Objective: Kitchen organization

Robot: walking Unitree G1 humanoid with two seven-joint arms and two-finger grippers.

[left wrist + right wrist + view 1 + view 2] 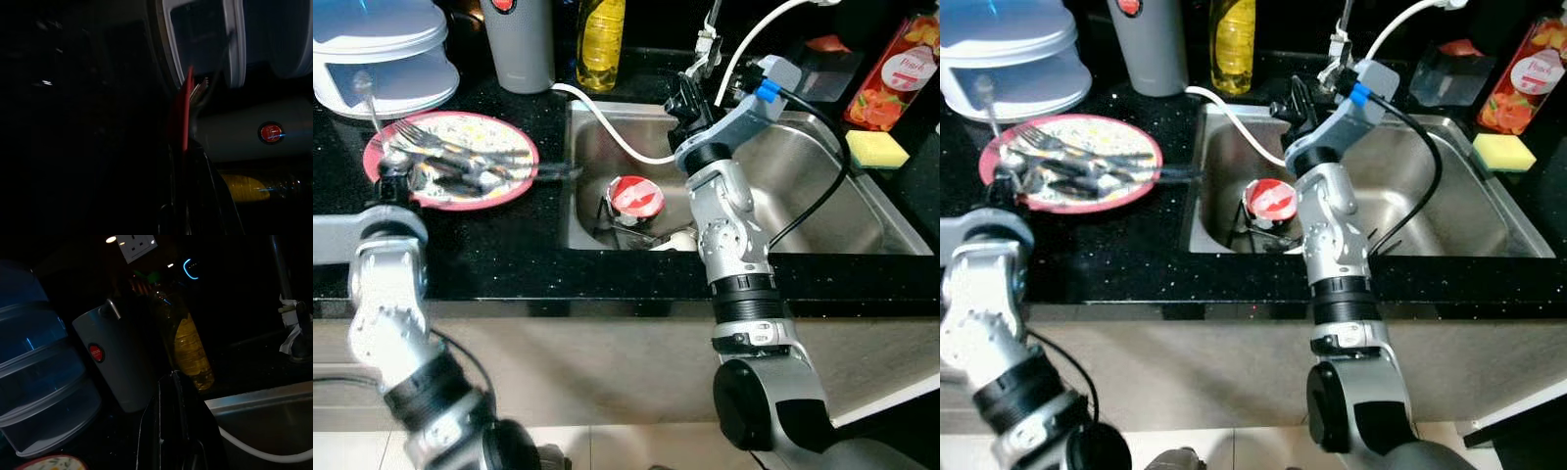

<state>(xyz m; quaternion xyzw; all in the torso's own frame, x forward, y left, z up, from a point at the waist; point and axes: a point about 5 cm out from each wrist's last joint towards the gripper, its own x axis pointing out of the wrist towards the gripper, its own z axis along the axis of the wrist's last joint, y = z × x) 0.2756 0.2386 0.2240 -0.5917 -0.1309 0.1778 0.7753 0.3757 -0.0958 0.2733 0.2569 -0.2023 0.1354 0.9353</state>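
Note:
A red-rimmed patterned plate [475,125] carrying several forks and other cutlery [440,157] is held up over the black counter left of the sink. My left gripper [393,174] is at the plate's left edge. In the left wrist view the red rim [185,112] runs edge-on into the dark fingers, so the gripper looks shut on the plate. My right gripper [683,96] is raised over the back left of the steel sink [822,186]. Its fingers meet in a point [173,379] with nothing held. A red-lidded cup [636,196] lies in the sink.
A white hose [607,122] trails from the counter into the sink. Behind the plate stand a stacked plastic container [377,59], a grey jug [519,44] and an oil bottle [600,39]. The faucet [708,44], a yellow sponge [876,149] and a juice carton [891,73] are to the right.

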